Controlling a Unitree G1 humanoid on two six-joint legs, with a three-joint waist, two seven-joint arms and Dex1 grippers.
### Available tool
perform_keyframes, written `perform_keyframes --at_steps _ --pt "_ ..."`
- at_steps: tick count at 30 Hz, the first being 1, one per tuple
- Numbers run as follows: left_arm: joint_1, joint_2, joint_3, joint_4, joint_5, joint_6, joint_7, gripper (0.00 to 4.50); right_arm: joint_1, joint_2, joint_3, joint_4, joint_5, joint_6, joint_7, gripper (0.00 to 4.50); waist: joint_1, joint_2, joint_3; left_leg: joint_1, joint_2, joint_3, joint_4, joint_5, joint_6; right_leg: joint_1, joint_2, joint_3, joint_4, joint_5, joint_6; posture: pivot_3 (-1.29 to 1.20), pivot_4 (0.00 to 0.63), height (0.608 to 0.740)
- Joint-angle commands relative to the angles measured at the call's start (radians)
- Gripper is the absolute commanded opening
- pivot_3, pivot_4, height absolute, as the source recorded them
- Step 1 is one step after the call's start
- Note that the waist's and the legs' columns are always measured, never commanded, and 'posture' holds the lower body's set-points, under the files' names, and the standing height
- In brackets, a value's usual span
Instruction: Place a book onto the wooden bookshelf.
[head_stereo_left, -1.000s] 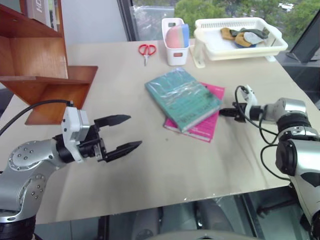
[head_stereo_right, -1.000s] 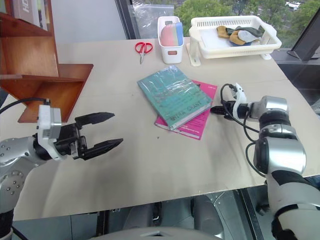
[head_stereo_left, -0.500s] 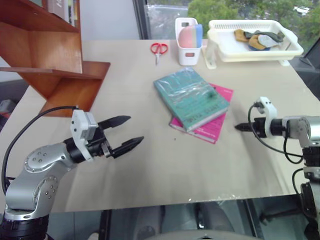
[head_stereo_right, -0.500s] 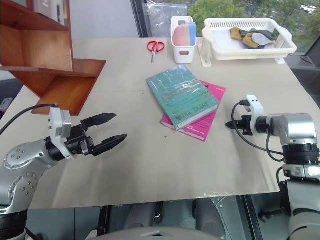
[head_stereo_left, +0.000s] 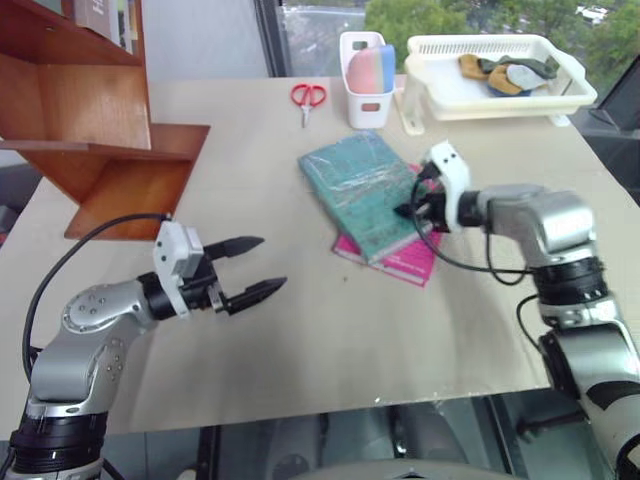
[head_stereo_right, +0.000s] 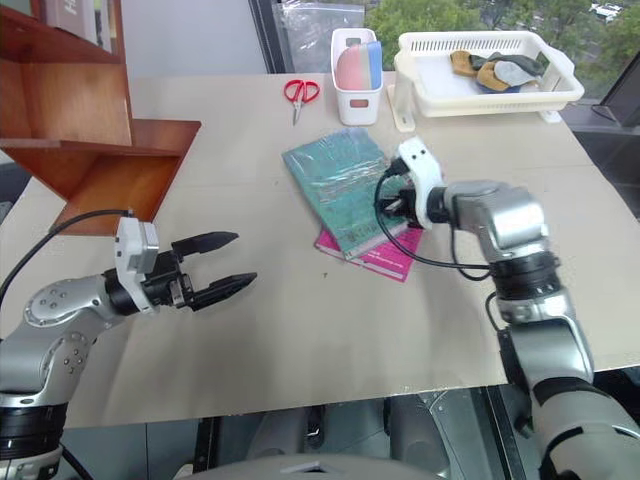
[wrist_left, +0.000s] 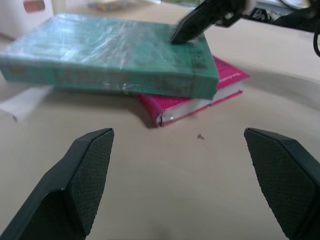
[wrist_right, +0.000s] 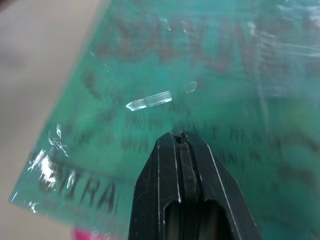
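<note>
The big thick teal-green book (head_stereo_left: 368, 192) lies flat in the middle of the frame on the tan table (head_stereo_left: 330, 330), on top of a thin pink book (head_stereo_left: 405, 258). Its long side runs from upper left to lower right. The right claw (head_stereo_left: 411, 210) is squeezed shut, holding nothing, its tip over the book's right edge. The left claw (head_stereo_left: 252, 269) is wide open at lower left, well apart from the book. The reddish-brown wooden bookshelf (head_stereo_left: 95, 150) stands at upper left. The right arm is nearer.

I'm seeing a beige table (head_stereo_left: 330, 330) sitting by a window (head_stereo_left: 310, 20), daylight coming in, green trees (head_stereo_left: 450, 15) showing outside
</note>
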Motion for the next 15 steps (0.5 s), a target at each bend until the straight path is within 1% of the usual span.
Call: perform_keyframes --at_steps 1,3,5,9,15 --pt "0.026 -0.001 0.032 -0.053 -0.013 -0.01 0.016 4.5 -0.012 -0.025 0.106 0.131 -0.093 -0.078 0.041 0.06 0.0 -0.001 -0.001 0.0 0.0 0.0 0.0 0.0 0.0 0.0 0.0 -0.001 0.001 0.0 0.0 0.0 0.15 0.74" --pt "0.048 0.001 0.044 -0.063 -0.019 0.006 0.027 4.5 0.028 -0.083 0.163 0.049 -0.075 -0.05 0.138 0.06 0.007 -0.002 -0.002 0.003 0.0 0.0 0.0 0.0 0.0 0.003 0.0 -0.001 0.002 0.0 0.0 0.0 0.15 0.74" --pt "0.059 0.0 0.054 -0.068 -0.032 0.021 0.039 4.5 0.067 -0.134 0.194 -0.033 -0.062 -0.027 0.195 0.06 0.011 -0.004 -0.003 0.004 0.0 -0.001 0.0 0.0 0.0 0.003 -0.001 -0.002 0.002 0.0 0.0 0.0 0.15 0.74" --pt "0.051 -0.001 0.059 -0.064 -0.043 0.031 0.054 4.5 0.108 -0.174 0.199 -0.103 -0.064 -0.013 0.224 0.06 0.01 -0.01 -0.008 0.007 0.0 -0.002 0.0 0.0 0.0 0.007 -0.002 -0.003 0.002 0.0 -0.001 0.0 0.15 0.74" --pt "0.004 0.0 0.044 -0.053 -0.061 0.062 0.074 4.5 0.165 -0.227 0.195 -0.22 -0.051 0.029 0.252 0.06 0.015 -0.011 -0.009 0.007 0.0 -0.003 0.0 0.0 0.0 0.008 -0.004 -0.005 0.001 -0.001 -0.001 0.0 0.15 0.74"
